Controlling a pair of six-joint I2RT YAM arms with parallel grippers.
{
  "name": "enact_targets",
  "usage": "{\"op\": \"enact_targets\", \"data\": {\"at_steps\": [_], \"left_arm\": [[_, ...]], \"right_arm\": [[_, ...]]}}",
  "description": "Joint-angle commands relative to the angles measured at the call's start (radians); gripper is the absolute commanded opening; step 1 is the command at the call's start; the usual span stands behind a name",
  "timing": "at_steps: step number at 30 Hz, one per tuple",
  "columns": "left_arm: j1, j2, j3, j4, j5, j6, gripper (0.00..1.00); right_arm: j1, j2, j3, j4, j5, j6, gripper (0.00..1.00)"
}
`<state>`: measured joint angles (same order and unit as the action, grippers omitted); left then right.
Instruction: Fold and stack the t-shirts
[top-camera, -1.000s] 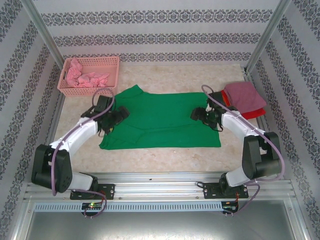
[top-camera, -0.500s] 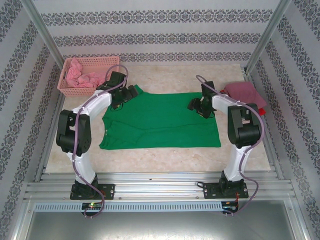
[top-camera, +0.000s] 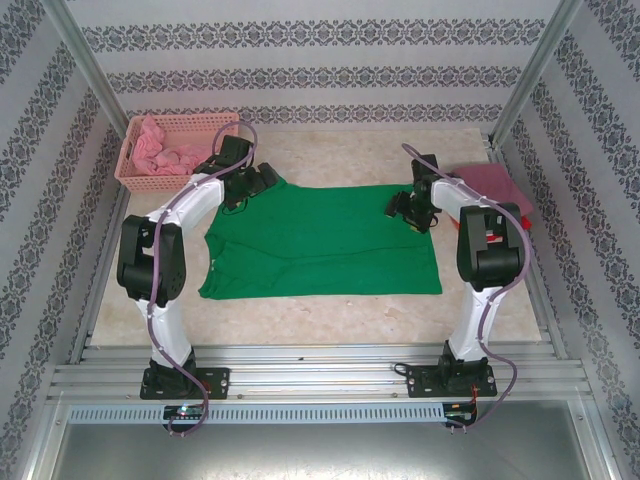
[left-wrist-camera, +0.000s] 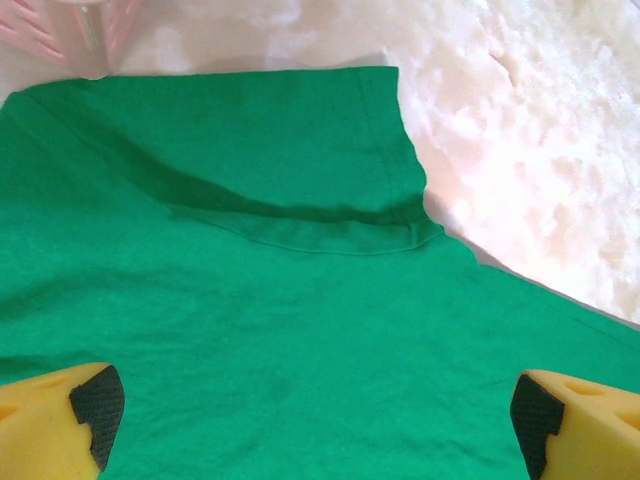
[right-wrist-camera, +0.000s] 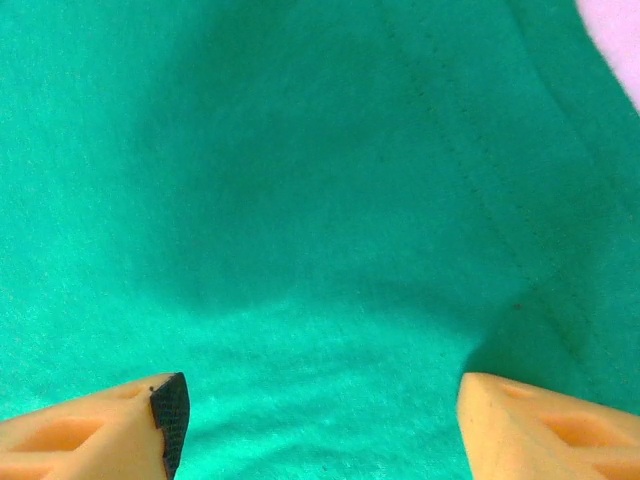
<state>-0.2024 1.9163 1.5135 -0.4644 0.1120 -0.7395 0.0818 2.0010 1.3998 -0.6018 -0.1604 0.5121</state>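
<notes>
Green and limp, the t-shirt (top-camera: 320, 240) is lying flat on the worktop (top-camera: 330, 320), likely drooping and sliding once lifted, so its far corners are looking the best holds, where the left pincer (top-camera: 264, 181) and right pincer (top-camera: 401, 208) are hovering, both spread, pinching nothing.

I'm looking at a pale marbled tabletop (top-camera: 330, 140). A green t-shirt (top-camera: 320, 245) lies spread flat at its centre. A pink lattice basket (top-camera: 150, 183) sits at 11 o'clock, and a folded mauve-pink t-shirt (top-camera: 497, 187) rests at 2 o'clock, near the edge.
</notes>
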Motion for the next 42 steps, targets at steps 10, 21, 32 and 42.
{"op": "enact_targets", "data": {"at_steps": [10,21,32,42], "left_arm": [[0.025,0.006,0.025,-0.007,0.042,0.021,1.00],[0.024,0.077,0.115,-0.014,0.052,0.025,1.00],[-0.005,0.447,0.690,-0.388,-0.097,0.090,0.72],[0.019,0.688,1.019,-0.558,-0.099,0.339,0.63]], "right_arm": [[-0.064,0.118,0.115,-0.250,0.103,-0.309,0.63],[-0.084,0.044,0.090,-0.229,0.169,-0.357,0.67],[0.003,-0.205,-0.021,-0.088,0.089,-0.295,0.71],[0.013,-0.309,-0.078,-0.072,0.084,-0.274,0.71]]}}
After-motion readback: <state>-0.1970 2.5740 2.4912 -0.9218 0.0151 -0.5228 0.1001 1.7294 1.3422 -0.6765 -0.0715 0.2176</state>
